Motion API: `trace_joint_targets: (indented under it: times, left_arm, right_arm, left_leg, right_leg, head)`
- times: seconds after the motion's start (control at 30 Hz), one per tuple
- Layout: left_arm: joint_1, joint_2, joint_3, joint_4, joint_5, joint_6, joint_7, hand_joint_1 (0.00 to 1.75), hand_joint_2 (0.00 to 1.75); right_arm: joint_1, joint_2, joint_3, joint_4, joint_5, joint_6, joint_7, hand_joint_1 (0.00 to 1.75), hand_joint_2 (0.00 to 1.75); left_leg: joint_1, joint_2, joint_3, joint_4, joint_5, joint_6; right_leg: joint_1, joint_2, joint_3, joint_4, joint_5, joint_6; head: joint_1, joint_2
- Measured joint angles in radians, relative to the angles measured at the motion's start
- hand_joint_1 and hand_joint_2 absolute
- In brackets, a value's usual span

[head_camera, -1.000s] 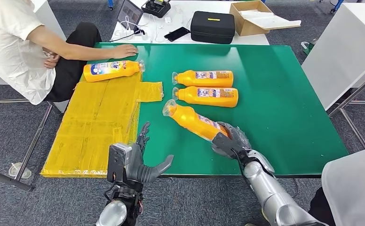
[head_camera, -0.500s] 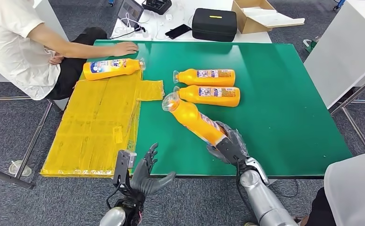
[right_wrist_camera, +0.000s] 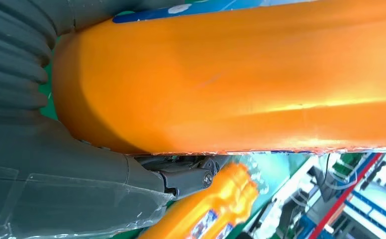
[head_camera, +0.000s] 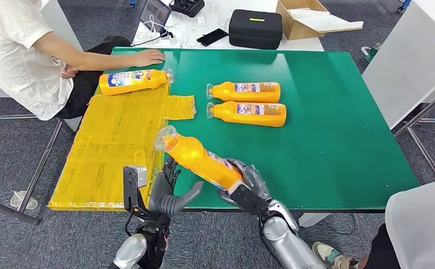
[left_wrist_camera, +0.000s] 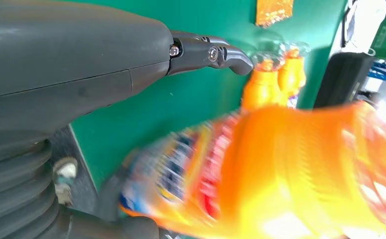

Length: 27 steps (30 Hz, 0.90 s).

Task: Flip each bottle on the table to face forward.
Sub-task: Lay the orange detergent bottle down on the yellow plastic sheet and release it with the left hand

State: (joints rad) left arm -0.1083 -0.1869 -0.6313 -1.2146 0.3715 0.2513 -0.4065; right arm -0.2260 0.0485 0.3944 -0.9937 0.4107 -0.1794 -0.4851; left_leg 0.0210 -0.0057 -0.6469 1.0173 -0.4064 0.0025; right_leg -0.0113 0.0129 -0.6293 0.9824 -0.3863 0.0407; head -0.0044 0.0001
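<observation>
While the right hand (head_camera: pixel 242 185) grips the base of the orange plastic bottle with a clear cap (head_camera: pixel 198 158), that bottle has swung from beside the two flipped orange bottles (head_camera: pixel 248 102) toward the near edge of the green table (head_camera: pixel 338 129), cap raised over the yellow wrapped sheets (head_camera: pixel 111 148); the left hand (head_camera: pixel 169 193) waits empty, fingers spread, just beneath it, likely for a handover, with bare table free to the right

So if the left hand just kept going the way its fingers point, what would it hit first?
Most likely the orange bottle held by the right hand; it lies just beyond the left hand. Depth is unclear, so the fingers might pass under it.
</observation>
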Motion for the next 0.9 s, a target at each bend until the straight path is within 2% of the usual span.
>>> trace_joint_targets:
  times: [0.5,0.9]
  left_arm:
    - [-0.014,-0.002,-0.009,-0.02,0.047,-0.026,0.041,0.0,1.75]
    - [-0.04,-0.002,0.002,-0.015,0.115,-0.056,0.07,0.0,1.75]
  right_arm:
    - [-0.013,0.018,0.056,0.057,0.002,-0.033,-0.024,1.72,1.75]
    - [-0.051,0.027,0.098,0.09,0.091,-0.12,-0.025,1.72,1.75]
  left_leg:
    - [0.0,0.0,0.0,0.0,0.0,0.0]
    - [0.0,0.0,-0.001,0.0,0.0,0.0]
  right_leg:
    - [0.0,0.0,0.0,0.0,0.0,0.0]
    - [0.0,0.0,-0.001,0.0,0.0,0.0]
  head:
    - [0.0,0.0]
    - [0.0,0.0]
